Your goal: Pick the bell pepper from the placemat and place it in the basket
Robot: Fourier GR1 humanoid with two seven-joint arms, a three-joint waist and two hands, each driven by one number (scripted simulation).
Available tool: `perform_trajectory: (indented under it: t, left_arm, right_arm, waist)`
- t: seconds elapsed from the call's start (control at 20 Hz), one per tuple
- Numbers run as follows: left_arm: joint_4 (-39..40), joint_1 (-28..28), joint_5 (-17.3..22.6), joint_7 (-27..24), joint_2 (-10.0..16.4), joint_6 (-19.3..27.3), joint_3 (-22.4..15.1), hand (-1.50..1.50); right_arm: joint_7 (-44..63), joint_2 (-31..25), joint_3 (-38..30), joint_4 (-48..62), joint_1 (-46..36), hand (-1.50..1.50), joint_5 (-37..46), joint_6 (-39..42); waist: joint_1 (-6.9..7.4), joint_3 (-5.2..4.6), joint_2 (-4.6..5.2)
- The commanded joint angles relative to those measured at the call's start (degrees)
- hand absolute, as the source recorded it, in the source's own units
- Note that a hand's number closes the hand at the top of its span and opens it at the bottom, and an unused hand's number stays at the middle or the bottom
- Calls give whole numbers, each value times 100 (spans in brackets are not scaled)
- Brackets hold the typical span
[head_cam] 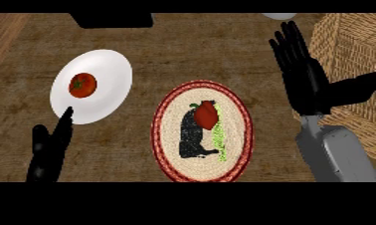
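No readable text or labels anywhere.

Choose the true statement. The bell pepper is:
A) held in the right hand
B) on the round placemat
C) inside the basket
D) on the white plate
B: the red bell pepper lies in the middle of the red-rimmed placemat, while the white plate holds a tomato and the basket stands apart at the right.

Right robot hand point(297, 64) between placemat point(236, 144) and basket point(345, 45); bare counter point(198, 50) above placemat.
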Motion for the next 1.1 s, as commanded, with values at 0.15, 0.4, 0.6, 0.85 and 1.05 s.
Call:
perform_trajectory:
  t: [0.15,0.4,0.6,0.85,1.05]
  left_arm:
    - [-778,-540,-105,-275,245,-80,358,0]
    - [-845,-1319,-60,-136,9,-109,351,0]
    - [-377,-1522,75,-230,122,-340,666,0]
    - [-390,-1359,38,-299,164,-339,763,0]
    - [-337,-1479,-153,-211,-78,-85,600,0]
  right_arm:
    - [-329,-895,264,798,-472,150,941,698]
    - [-1977,120,1227,973,-809,150,1701,753]
    - [-1285,531,1657,1575,-854,-150,3319,-1234]
    - [490,132,1550,1544,-1289,-150,4483,-2124]
    - [2081,-712,1823,1367,-1864,-150,4594,-370]
  waist:
    - [288,18,27]
    - [319,28,61]
    - [171,-1,5]
    - [80,-4,-78]
    - [7,-6,-104]
